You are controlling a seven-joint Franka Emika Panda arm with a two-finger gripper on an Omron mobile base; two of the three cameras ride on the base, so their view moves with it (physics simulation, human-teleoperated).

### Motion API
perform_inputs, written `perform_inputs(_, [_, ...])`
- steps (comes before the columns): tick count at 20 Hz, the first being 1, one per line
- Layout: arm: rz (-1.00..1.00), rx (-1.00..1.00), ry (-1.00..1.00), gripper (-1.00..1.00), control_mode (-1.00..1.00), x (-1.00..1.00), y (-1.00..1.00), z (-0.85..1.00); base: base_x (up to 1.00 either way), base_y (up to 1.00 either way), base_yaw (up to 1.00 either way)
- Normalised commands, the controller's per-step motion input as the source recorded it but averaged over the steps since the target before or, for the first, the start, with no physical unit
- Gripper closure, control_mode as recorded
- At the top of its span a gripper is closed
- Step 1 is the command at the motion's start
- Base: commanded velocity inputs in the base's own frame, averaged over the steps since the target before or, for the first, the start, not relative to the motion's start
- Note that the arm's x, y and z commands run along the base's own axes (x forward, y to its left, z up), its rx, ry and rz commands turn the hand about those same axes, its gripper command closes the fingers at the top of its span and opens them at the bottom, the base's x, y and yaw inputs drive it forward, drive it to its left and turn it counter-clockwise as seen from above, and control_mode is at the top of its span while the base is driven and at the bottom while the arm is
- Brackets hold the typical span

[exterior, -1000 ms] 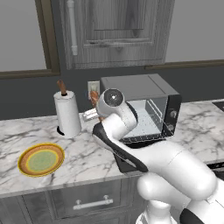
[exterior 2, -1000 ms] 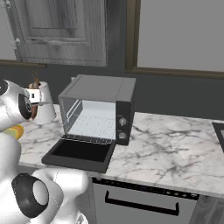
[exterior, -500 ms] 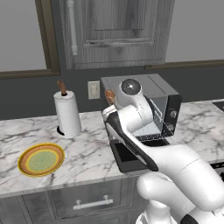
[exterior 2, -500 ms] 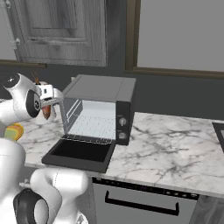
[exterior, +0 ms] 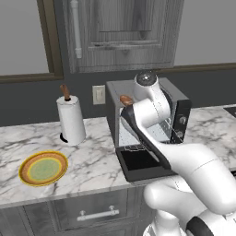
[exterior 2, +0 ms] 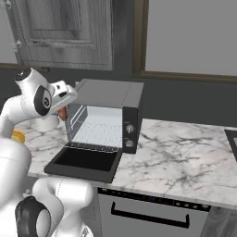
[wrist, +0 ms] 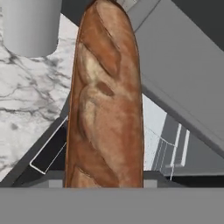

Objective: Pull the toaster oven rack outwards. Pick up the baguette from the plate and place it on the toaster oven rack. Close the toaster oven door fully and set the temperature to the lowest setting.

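Baguette: clamped in gripper, carried in the last second from beside the towel roll to the oven mouth above the open door; rack placement next.

one toaster oven stands on the marble counter toward its back edge, with one toaster oven door hanging open over the front edge and one toaster oven rack inside the cavity. two small round knobs sit on the oven's side panel, one above the other. one baguette is up in the air near the oven's top front corner. one plate lies near the counter's front edge at the left, and one paper towel roll stands upright by the back edge. one cabinet drawer handle shows below the counter.
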Motion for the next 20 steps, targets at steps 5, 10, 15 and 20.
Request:
perform_inputs(5, [0.27, -0.22, 0.15, 1.0, -1.0, 0.06, -0.5, -0.15, 0.0, 0.0, 0.0])
perform_inputs(10, [0.32, -0.28, 0.19, 1.0, -1.0, 0.05, -0.24, -0.42, 0.0, 0.0, 0.0])
perform_inputs(15, [0.2, -0.08, -0.01, 1.0, -1.0, 0.02, -0.28, -0.37, 0.0, 0.0, 0.0])
perform_inputs(20, [0.08, 0.05, -0.07, 1.0, -1.0, 0.07, -0.35, -0.3, 0.0, 0.0, 0.0])
